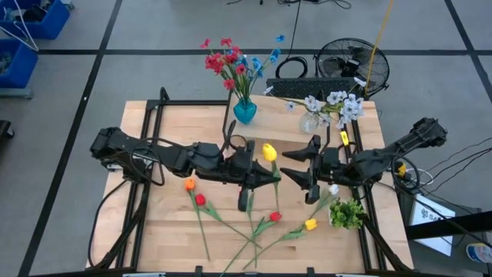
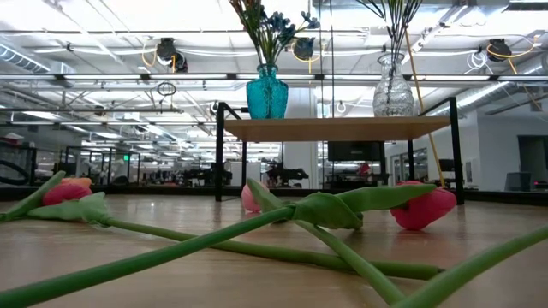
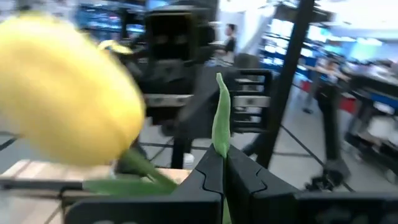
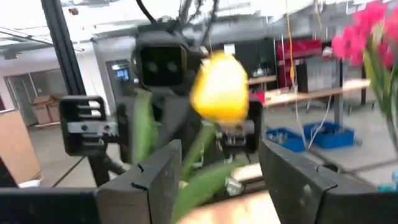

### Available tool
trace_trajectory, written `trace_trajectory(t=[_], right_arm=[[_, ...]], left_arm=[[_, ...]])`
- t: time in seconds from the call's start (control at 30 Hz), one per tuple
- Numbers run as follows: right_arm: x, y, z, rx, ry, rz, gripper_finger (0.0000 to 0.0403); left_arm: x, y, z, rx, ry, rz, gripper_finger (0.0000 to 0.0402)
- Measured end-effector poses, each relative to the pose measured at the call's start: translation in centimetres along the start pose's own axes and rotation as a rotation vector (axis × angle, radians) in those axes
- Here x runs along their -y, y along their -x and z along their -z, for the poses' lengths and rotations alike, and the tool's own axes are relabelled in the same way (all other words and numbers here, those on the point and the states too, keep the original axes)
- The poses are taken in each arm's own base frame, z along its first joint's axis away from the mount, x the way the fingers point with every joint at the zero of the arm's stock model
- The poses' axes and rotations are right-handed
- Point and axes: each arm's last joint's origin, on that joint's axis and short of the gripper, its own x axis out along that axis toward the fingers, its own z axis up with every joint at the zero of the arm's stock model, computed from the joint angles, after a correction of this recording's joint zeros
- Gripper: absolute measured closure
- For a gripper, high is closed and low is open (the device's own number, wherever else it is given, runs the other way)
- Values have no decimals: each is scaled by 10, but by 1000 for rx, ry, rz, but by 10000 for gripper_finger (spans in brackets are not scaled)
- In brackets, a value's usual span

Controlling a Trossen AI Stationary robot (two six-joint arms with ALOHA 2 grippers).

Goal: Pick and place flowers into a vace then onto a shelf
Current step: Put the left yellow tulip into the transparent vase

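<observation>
Near the middle of the high view, your left gripper [image 1: 275, 174] is clamped on the stem of a yellow tulip [image 1: 269, 151], raised over the table [image 1: 169, 231]. Your right gripper [image 1: 296, 175] faces it just beside, fingers partly open and holding nothing. More flowers [image 1: 254, 227] lie loose along the lower middle of the frame. At top centre, the shelf [image 2: 334, 128] carries a blue vase [image 1: 244, 111] and a clear vase [image 2: 393, 92], both with blooms.
</observation>
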Motion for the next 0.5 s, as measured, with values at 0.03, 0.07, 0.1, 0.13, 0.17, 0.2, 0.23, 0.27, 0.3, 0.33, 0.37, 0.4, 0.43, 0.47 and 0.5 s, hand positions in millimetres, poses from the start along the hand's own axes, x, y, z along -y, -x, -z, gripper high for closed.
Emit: trace_trajectory(t=[0.03, 0.07, 0.1, 0.13, 0.17, 0.2, 0.23, 0.27, 0.3, 0.33, 0.37, 0.4, 0.43, 0.47, 0.5], right_arm=[[0, 0, 1, -13, -16, 1, 195], [0, 0, 3, -21, -34, 3, 195], [0, -1, 4, -25, -54, 3, 195], [-1, -2, 5, -27, -70, 4, 195], [-1, -3, 6, -31, -81, 6, 195], [-1, -4, 7, -34, -90, 5, 195], [-1, -5, 8, -38, -98, -6, 195], [-1, -6, 9, -41, -101, -19, 195], [-2, -6, 8, -43, -103, -39, 195], [-2, -6, 8, -38, -109, -60, 195], [-3, -6, 6, -30, -115, -82, 195], [-4, -6, 5, -20, -122, -105, 195], [-4, -6, 4, -14, -126, -132, 195], [-5, -6, 3, -8, -125, -153, 195], [-5, -6, 2, -4, -118, -169, 195]], left_arm=[[1, 0, 0, -3, -18, 27, 401], [1, 0, 0, -6, -29, 49, 401], [2, 0, 0, -10, -35, 70, 401], [3, 0, 1, -18, -38, 91, 401], [3, 0, 2, -30, -38, 111, 401], [3, 0, 3, -42, -32, 123, 401], [3, 0, 4, -55, -23, 128, 401], [3, 0, 5, -66, -20, 127, 401], [3, 0, 6, -75, -19, 126, 401], [3, 0, 6, -78, -18, 125, 401], [3, 0, 6, -78, -17, 125, 401], [3, 0, 6, -78, -17, 125, 401], [3, 0, 6, -77, -15, 125, 401], [3, 0, 6, -77, -11, 124, 401], [3, 0, 6, -79, -2, 124, 401]])
